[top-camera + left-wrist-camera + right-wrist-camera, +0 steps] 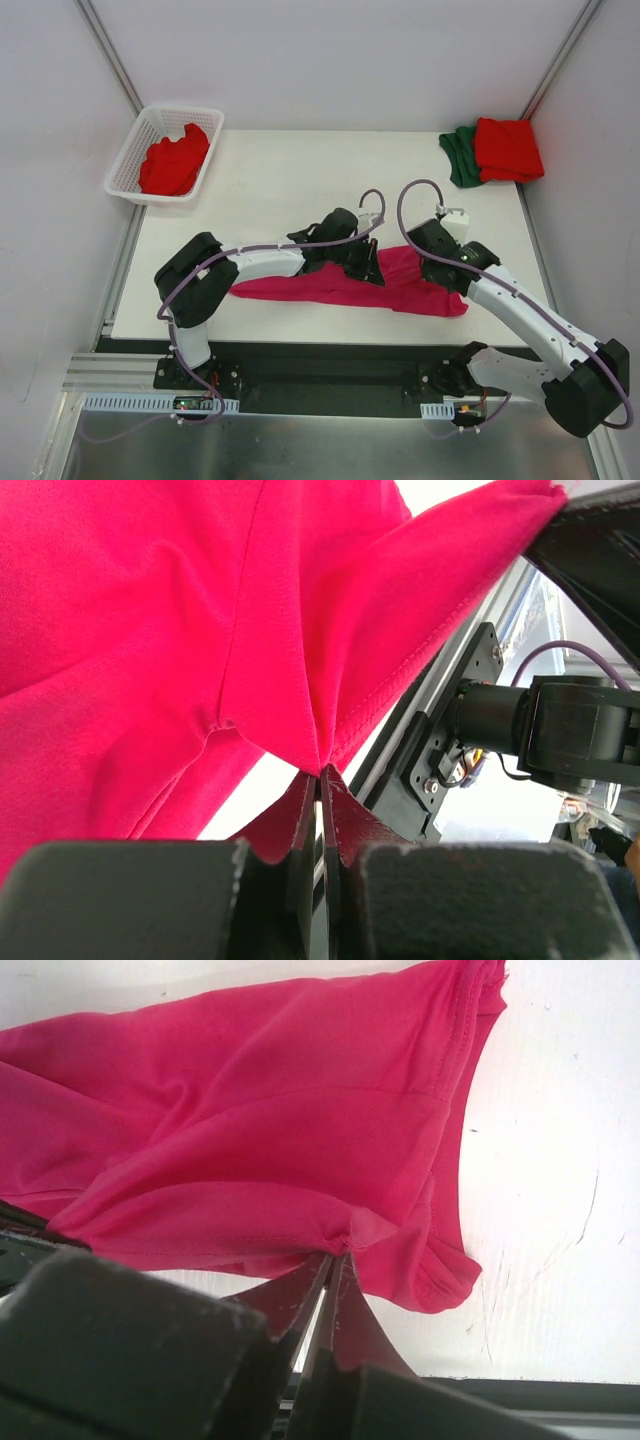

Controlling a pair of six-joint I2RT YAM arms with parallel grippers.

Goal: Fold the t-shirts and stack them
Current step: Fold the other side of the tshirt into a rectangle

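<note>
Left wrist: the left pincer [322, 777] is clenched on a fold of the magenta-pink t-shirt [150, 630] spreading ahead of it. Right wrist: the right pincer [338, 1260] pinches its edge likewise. Overhead, the shirt stretches between both pincers.

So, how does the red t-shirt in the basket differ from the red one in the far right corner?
The red t-shirt in the basket is crumpled; the red t-shirt in the corner is folded flat. The first lies inside the white basket; the second rests partly on a green t-shirt. Both are bright red.
</note>
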